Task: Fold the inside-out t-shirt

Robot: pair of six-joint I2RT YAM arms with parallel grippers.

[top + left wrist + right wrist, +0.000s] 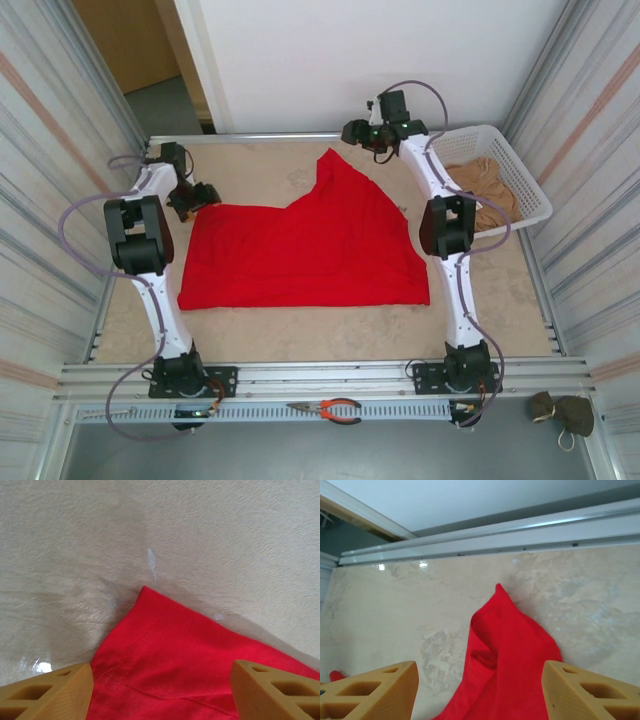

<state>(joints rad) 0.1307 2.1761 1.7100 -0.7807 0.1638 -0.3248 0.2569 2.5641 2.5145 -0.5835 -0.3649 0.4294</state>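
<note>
Red t-shirt point(310, 250) spread out, left gripper point(197, 196) at its corner, right gripper point(362, 135) at its peak, both part open, holding nothing.

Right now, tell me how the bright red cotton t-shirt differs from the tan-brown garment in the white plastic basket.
The bright red cotton t-shirt lies spread flat on the table; the tan-brown garment sits crumpled in the white plastic basket. The t-shirt covers far more area than the garment. Both are soft cloth.
</note>
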